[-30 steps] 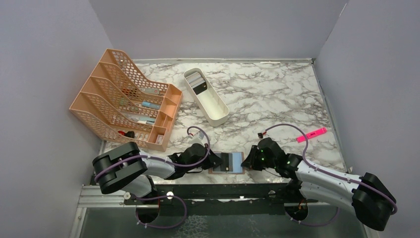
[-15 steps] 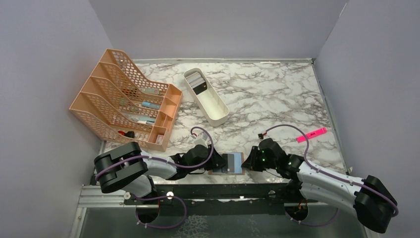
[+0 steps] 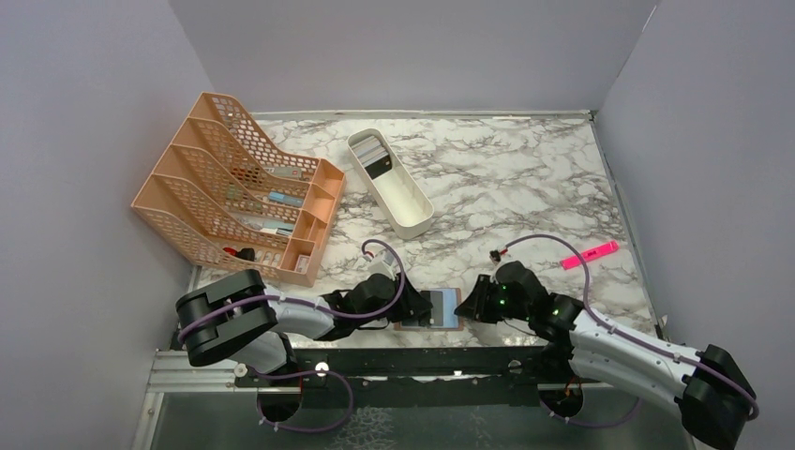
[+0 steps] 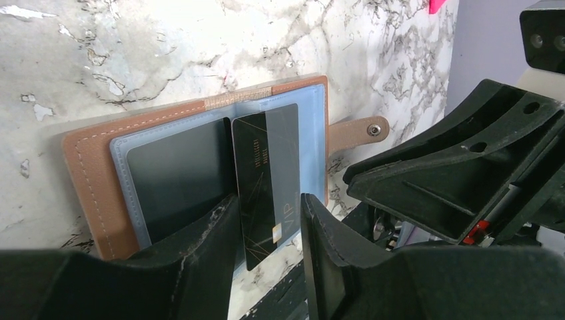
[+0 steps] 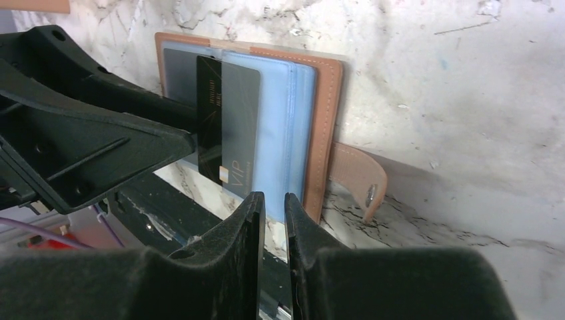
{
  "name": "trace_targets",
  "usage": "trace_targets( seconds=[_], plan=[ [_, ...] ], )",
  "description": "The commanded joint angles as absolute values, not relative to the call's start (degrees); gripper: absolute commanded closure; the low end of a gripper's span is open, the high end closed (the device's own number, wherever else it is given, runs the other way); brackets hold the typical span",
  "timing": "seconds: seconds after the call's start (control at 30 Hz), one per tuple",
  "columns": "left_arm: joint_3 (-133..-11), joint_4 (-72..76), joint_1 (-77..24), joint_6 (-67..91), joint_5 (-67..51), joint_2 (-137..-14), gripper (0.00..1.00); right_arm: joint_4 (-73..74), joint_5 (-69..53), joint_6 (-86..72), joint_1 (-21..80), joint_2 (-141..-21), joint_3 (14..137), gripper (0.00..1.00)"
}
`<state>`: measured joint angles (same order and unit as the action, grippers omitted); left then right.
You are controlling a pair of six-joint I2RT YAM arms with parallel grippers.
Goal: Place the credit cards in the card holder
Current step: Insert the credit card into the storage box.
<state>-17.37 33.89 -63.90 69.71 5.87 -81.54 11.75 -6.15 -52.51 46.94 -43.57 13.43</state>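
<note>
The tan card holder [image 3: 446, 306] lies open at the table's near edge, blue sleeves up, and shows in the left wrist view [image 4: 86, 173] and the right wrist view [image 5: 330, 113]. A black VIP card [image 4: 266, 173] sits partly inside a sleeve, its black part sticking out toward the holder's middle. My left gripper [image 3: 411, 305] has its jaws apart on either side of that part [image 4: 268, 200]. A dark card [image 4: 180, 173] fills the neighbouring pocket. My right gripper [image 3: 472, 307] is shut to a thin slit at the holder's snap-tab side [image 5: 272, 197], with nothing between the jaws.
A white oblong tray [image 3: 405, 204] at centre back holds more cards [image 3: 375, 155]. An orange mesh file rack [image 3: 234, 187] stands at the left. A pink highlighter [image 3: 591, 254] lies at the right. The black rail [image 3: 403, 361] runs just below the holder.
My left gripper has shifted a little right over the holder's left half. My right gripper has stayed at the holder's right edge.
</note>
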Motion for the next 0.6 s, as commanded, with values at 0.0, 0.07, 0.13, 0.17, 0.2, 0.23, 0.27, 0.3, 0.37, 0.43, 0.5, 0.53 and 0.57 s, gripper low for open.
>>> trace_targets(
  seconds=[0.0, 0.07, 0.13, 0.17, 0.2, 0.23, 0.27, 0.3, 0.37, 0.43, 0.5, 0.53, 0.57],
  plan=[
    [-18.8, 30.9, -64.4, 68.2, 8.4, -80.0, 0.57, 7.6, -8.6, -53.0, 47.4, -44.9, 13.6, 0.77],
    [-19.1, 30.1, -64.5, 68.0, 8.5, -79.9, 0.56, 6.3, -9.0, -53.1, 47.4, -46.4, 13.5, 0.77],
    [-19.3, 29.5, -64.5, 67.9, 8.6, -80.0, 0.56, 4.9, -9.1, -53.4, 47.4, -47.9, 13.2, 0.77],
    [-19.4, 29.2, -64.6, 67.9, 8.7, -80.0, 0.56, 4.2, -9.2, -53.5, 47.4, -48.6, 13.0, 0.77],
    [-19.5, 29.1, -64.7, 67.8, 8.7, -80.1, 0.55, 3.5, -9.2, -53.5, 47.4, -49.2, 12.7, 0.77],
    [-19.6, 29.1, -64.8, 67.8, 8.7, -80.1, 0.55, 2.9, -9.1, -53.5, 47.4, -49.8, 12.4, 0.77],
    [-19.8, 29.0, -64.8, 67.7, 8.7, -80.3, 0.55, 2.3, -9.0, -53.5, 47.4, -50.3, 12.1, 0.77],
    [-20.0, 28.9, -64.9, 67.7, 8.8, -80.4, 0.55, 2.1, -8.9, -53.6, 47.4, -50.8, 11.9, 0.77],
    [-20.5, 28.8, -65.1, 67.4, 8.7, -80.7, 0.55, 1.9, -8.7, -53.8, 47.4, -51.7, 11.6, 0.77],
    [-20.9, 28.7, -65.4, 67.4, 8.7, -81.4, 0.55, 1.5, -8.7, -54.0, 47.4, -52.1, 11.0, 0.78],
    [-21.5, 28.7, -65.8, 67.3, 8.6, -82.1, 0.55, 1.1, -8.7, -54.1, 47.4, -52.3, 10.4, 0.78],
    [-21.9, 28.7, -66.0, 67.3, 8.6, -82.6, 0.55, 0.9, -8.7, -54.2, 47.4, -52.2, 10.1, 0.78],
    [-22.2, 28.7, -66.2, 67.2, 8.6, -82.9, 0.55, 0.7, -8.7, -54.1, 47.4, -52.3, 9.8, 0.78]
  ],
)
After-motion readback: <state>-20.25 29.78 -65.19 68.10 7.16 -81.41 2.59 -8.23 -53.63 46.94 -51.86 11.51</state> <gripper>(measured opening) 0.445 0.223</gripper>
